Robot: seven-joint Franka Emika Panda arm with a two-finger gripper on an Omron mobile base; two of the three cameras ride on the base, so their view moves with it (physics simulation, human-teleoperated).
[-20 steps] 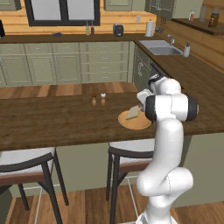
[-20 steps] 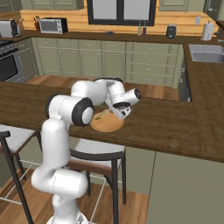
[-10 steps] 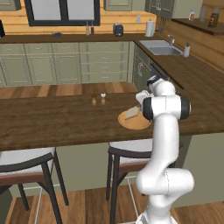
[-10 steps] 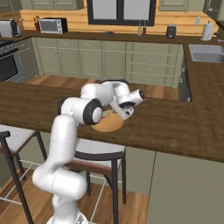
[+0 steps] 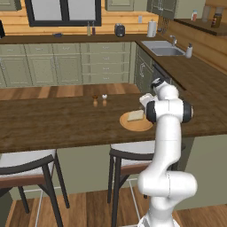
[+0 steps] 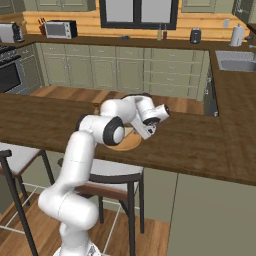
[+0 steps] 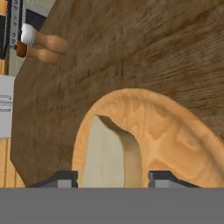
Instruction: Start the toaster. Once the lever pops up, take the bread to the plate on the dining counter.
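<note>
Lying tilted on plate (image 5: pixel 141 125): bread (image 5: pixel 135 115)

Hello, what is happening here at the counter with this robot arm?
The white robot arm reaches over the dining counter, with its gripper right at the plate. The bread lies on the plate. In the hand view the two finger tips stand apart, one on each side of the slice, so the grip looks released or nearly so. The salt and pepper shakers stand a little further along the counter.
</note>
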